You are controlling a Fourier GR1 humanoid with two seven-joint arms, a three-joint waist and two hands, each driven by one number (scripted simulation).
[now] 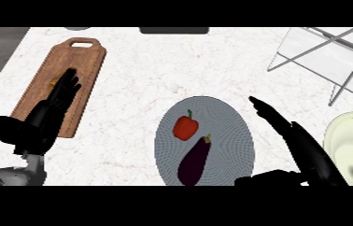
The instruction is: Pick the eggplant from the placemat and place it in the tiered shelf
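Observation:
A dark purple eggplant (194, 160) lies on the round grey placemat (231, 122), stem pointing up-right, just below a red bell pepper (185, 127). My right hand (298, 143) is to the right of the placemat with fingers straight and open, fingertips near the mat's upper right rim, thumb low beside the mat's edge. It touches nothing. The tiered shelf (318, 56), a grey wire frame with pale panels, stands at the upper right. My left hand (53, 103) rests open over the wooden cutting board at the left.
A wooden cutting board (81, 61) with a handle hole lies at the left, a small orange thing partly hidden under my left hand. A pale plate (341, 134) shows at the right edge. A dark object (173, 30) sits at the counter's far edge.

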